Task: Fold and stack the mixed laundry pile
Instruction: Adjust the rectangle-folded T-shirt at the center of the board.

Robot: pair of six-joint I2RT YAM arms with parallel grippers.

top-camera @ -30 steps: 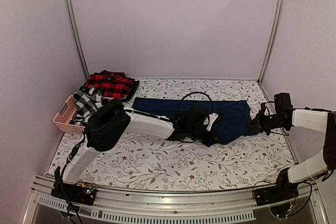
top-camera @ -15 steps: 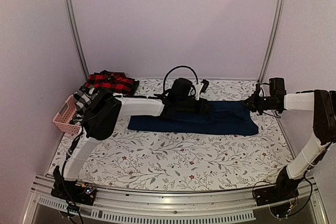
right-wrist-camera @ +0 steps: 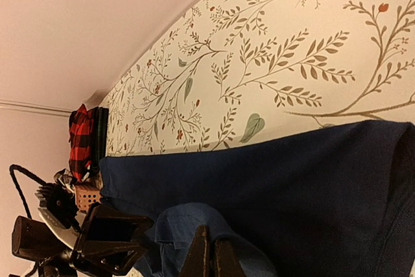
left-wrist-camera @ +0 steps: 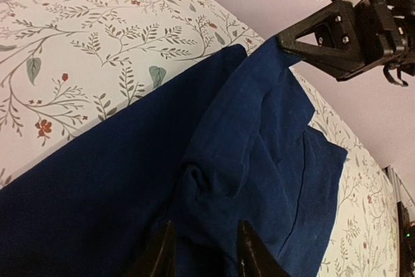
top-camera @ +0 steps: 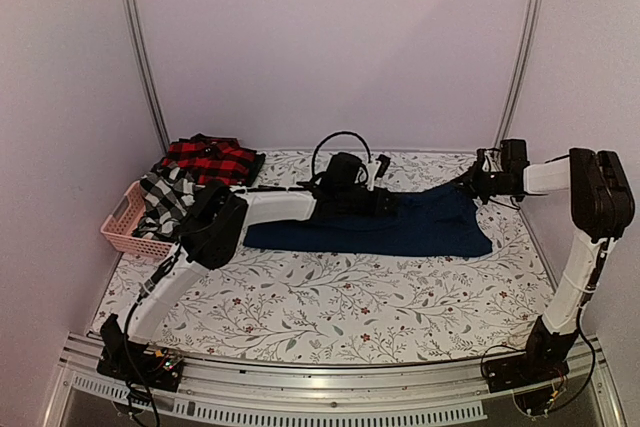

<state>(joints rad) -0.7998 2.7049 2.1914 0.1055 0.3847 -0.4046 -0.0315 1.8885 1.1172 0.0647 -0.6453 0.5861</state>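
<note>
**Fig. Top, L-wrist & R-wrist views.** The navy blue trousers (top-camera: 400, 232) are laid lengthwise across the far-centre of the floral-print table (top-camera: 330, 307). Most of the cloth is flat, but the far R corner is drawn up into a peak. That corner is clamped in the right gripper (right-wrist-camera: 209, 254), whose jaws are closed tight on the fabric. The R arm is extended inward from the table's R edge. The left gripper (left-wrist-camera: 205, 235) is set down on the trousers' mid-section, w/ the L arm reaching across from the L side. Its fingers (left-wrist-camera: 249, 251) are seen slightly parted, and a puckered fold of cloth lies just ahead of the tips. At the far L corner, the red-and-black plaid piece (top-camera: 210, 159) lies by the back wall. The black-and-white checked shirt (top-camera: 165, 197) is draped just beside it, over the pink basket (top-camera: 120, 222). Both lie to the L of the trousers.
</note>
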